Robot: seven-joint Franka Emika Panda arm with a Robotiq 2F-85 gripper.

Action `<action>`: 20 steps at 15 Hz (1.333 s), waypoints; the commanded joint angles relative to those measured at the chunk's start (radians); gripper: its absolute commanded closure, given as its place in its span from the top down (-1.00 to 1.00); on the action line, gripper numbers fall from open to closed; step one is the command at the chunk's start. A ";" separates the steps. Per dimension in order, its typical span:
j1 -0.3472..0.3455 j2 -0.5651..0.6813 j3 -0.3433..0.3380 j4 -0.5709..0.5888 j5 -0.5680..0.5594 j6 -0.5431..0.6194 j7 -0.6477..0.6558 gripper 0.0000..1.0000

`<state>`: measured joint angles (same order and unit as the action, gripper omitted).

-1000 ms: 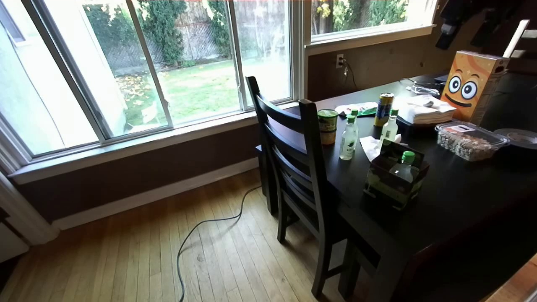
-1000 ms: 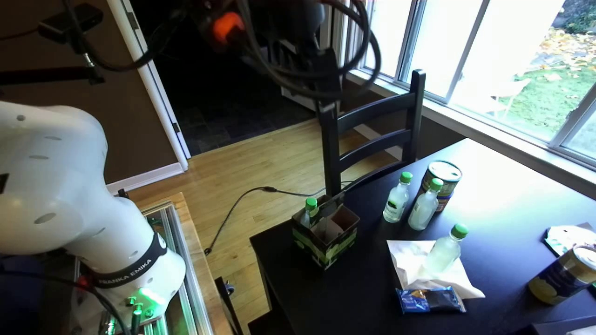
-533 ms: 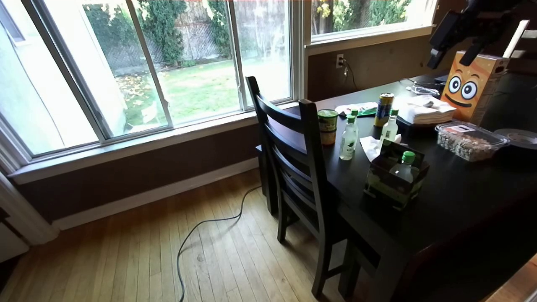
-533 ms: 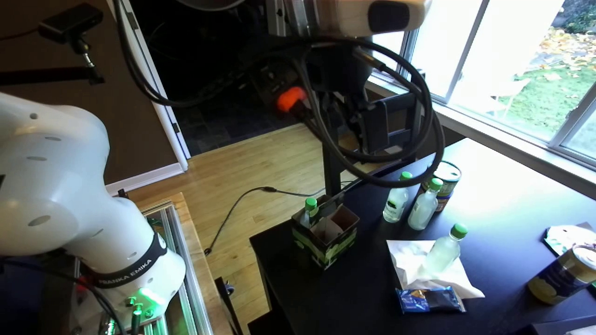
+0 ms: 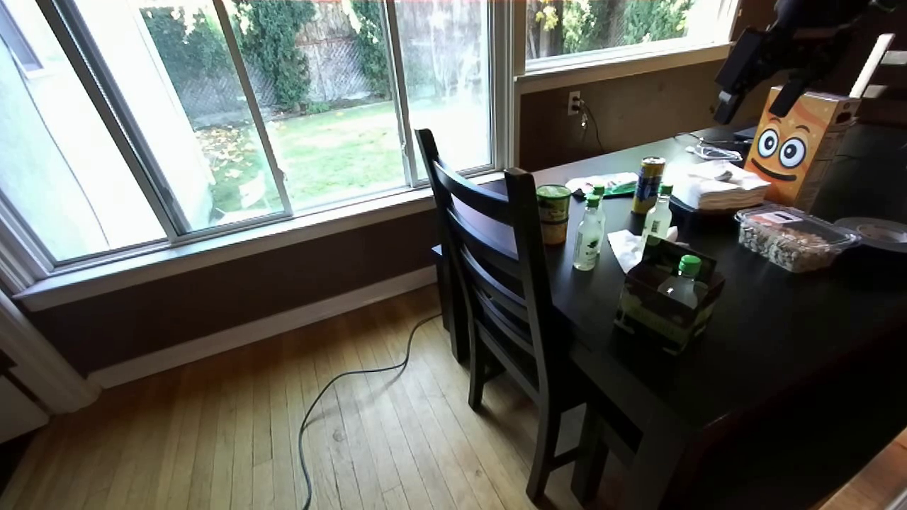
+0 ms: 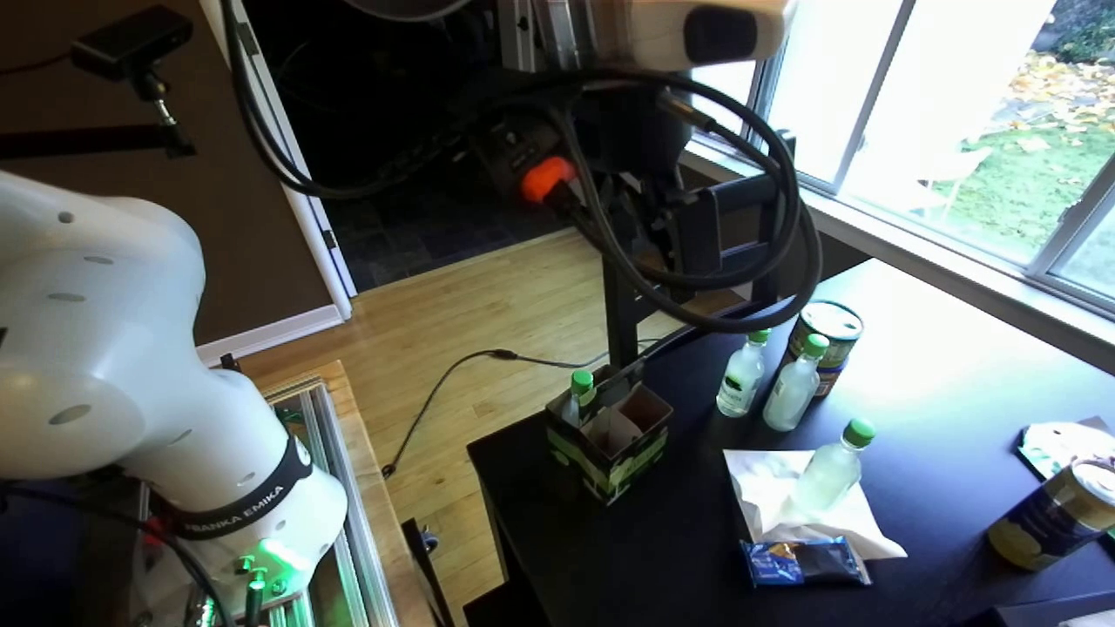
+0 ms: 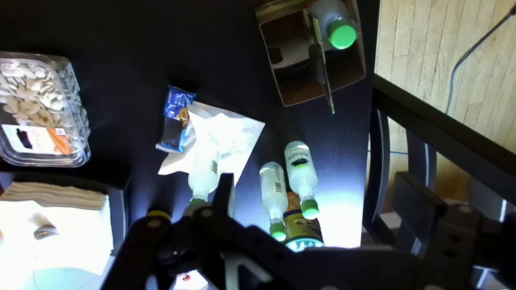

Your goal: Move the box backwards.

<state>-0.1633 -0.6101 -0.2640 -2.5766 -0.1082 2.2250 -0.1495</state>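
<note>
At the far left of an exterior view rises the white Franka arm [image 6: 104, 348]. Right of its base, the bottle-carrier box [image 6: 640, 455], dark cardboard with green markings, stands upright near a corner of the black table [image 6: 688, 549]; one green-capped bottle [image 6: 579, 394] occupies a compartment, so the weight probably sits off-centre. Which way "backwards" runs cannot be told. A ladder-back chair [image 6: 620, 313] near the box narrows the room for a wide swing. Next, the gripper [image 5: 752, 110] hangs above the table, well apart from the box, its fingers [image 5: 739, 71] spread wide around nothing. The step seems to be the approach: best to cross high over the margarita bottle [image 6: 739, 383], descend slowly astride the box's centre divider [image 7: 318, 64], and squeeze gently, since cardboard may buckle. Further right, another bottle [image 6: 832, 475] on a napkin [image 6: 762, 488] deserves clearance.
</note>
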 commanded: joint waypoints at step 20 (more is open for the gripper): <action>-0.006 0.579 0.082 0.144 -0.064 -0.082 -0.157 1.00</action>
<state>-0.1761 -0.0545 -0.1886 -2.4517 -0.1521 2.1759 -0.2384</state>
